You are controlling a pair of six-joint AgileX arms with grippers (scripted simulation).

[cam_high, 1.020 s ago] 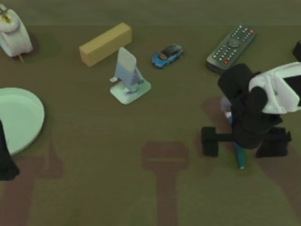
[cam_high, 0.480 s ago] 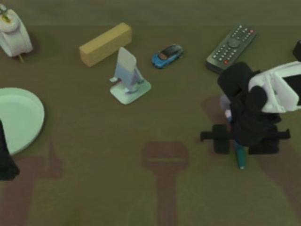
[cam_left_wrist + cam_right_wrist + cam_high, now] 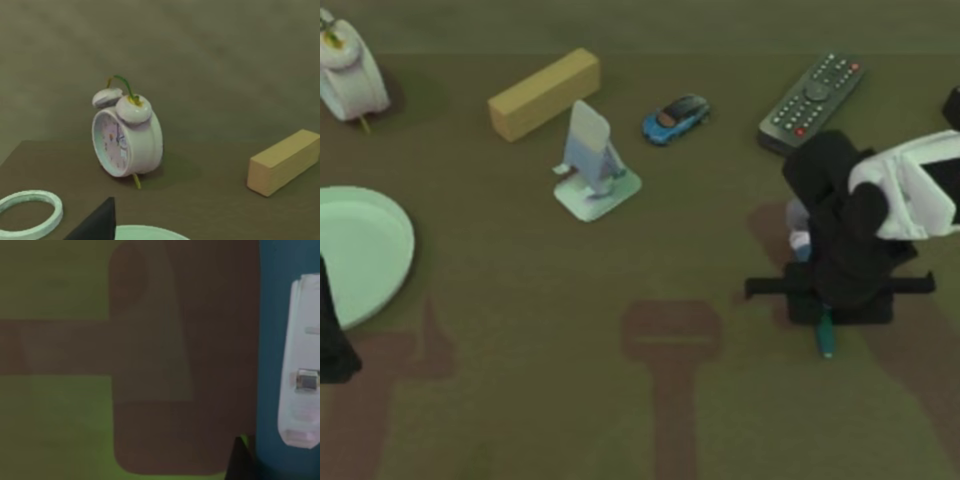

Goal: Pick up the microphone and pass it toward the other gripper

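Lying on the table's right side, the microphone [image 3: 826,335] looks light, stiff and smooth, so its slim teal handle is probably the best place to take hold. The right gripper [image 3: 839,300] sits directly over it, fingers drawn in close against the handle, seemingly clamped. The left gripper [image 3: 332,345] waits at the left edge.
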